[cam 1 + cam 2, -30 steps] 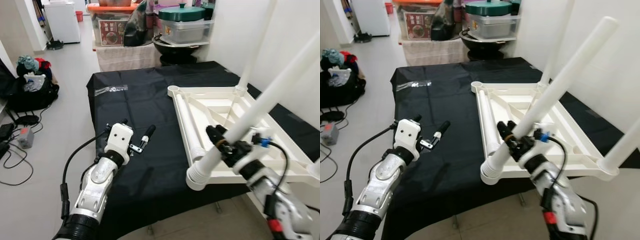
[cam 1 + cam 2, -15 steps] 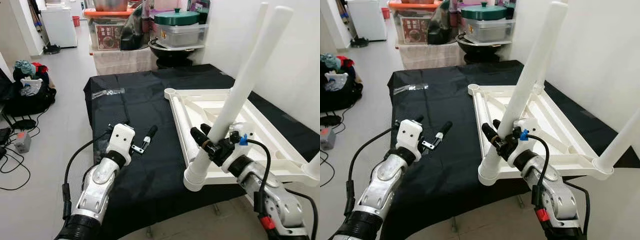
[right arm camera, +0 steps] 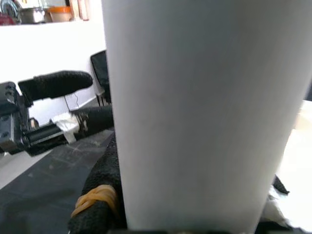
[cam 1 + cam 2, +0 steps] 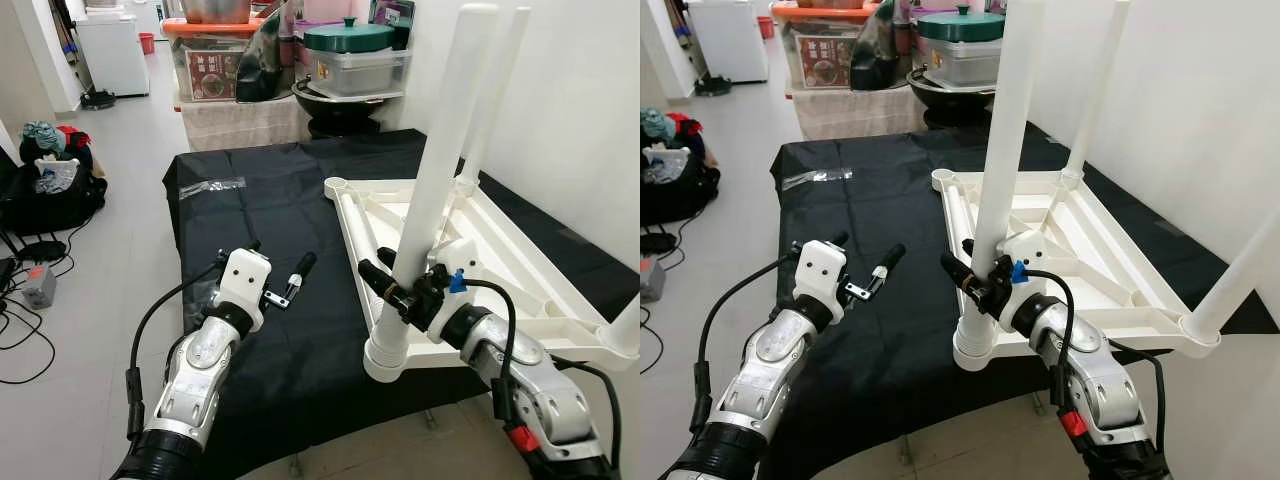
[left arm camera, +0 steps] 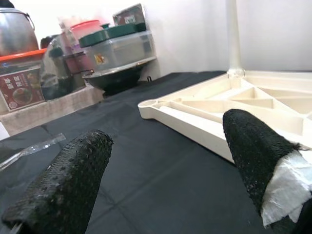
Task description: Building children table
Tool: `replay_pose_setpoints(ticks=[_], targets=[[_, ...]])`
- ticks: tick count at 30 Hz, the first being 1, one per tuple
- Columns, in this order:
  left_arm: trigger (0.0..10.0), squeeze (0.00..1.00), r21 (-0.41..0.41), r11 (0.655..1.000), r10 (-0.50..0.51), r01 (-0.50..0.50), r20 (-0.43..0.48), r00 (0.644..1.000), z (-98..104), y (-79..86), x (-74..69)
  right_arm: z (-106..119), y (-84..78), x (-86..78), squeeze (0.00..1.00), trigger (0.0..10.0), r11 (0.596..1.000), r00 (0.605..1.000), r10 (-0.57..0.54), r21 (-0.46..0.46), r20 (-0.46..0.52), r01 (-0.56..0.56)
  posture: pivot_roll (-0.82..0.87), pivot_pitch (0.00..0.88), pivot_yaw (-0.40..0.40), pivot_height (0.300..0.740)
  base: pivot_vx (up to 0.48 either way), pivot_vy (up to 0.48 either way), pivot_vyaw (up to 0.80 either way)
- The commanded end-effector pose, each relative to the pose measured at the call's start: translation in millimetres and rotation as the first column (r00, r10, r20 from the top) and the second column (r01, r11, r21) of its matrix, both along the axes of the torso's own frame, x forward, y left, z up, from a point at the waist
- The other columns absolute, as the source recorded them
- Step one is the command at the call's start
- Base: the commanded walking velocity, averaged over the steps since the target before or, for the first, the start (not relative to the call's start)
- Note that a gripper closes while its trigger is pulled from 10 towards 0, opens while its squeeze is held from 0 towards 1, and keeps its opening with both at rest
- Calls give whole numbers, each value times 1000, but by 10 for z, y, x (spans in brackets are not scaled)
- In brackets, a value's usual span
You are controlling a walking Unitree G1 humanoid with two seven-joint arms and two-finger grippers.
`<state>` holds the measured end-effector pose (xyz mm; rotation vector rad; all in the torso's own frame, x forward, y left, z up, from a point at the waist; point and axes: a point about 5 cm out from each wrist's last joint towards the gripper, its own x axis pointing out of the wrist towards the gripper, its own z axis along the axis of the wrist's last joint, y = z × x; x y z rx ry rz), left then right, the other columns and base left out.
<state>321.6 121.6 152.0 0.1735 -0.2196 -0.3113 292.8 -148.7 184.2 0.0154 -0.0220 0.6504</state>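
Now upright: white table leg (image 4: 437, 150) swung from a steep lean to near vertical within the last second, ribbed foot end (image 4: 387, 352) low at the near corner of the upturned white tabletop (image 4: 520, 270) on the black cloth (image 4: 270, 210). Clamped low on that leg, right gripper (image 4: 392, 287). Hovering over the cloth just beside the tabletop, left gripper (image 4: 275, 272), fingers apart and empty. Likely lined up for seating into the corner socket; another leg (image 4: 490, 100) already standing at the far corner.
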Motion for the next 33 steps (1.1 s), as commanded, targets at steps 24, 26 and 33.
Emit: replay_pose_setpoints(ticks=[24, 26, 33], targets=[[10000, 0, 3, 999, 39, -39, -32, 999, -55, 118, 21, -329, 46, -223, 0, 0, 996, 992, -22, 77, -121, 32, 3, 0, -55, 740, 0, 0, 0], [10000, 0, -2, 999, 40, -40, -28, 999, -40, 110, 22, -324, 45, -231, 0, 0, 997, 993, -23, 73, -120, 32, 5, 0, -56, 740, 0, 0, 0], [10000, 0, 0, 999, 50, -50, -32, 998, -54, 139, -4, -351, 87, -270, 0, 0, 997, 991, -22, 74, -129, 32, 18, 0, -61, 740, 0, 0, 0]])
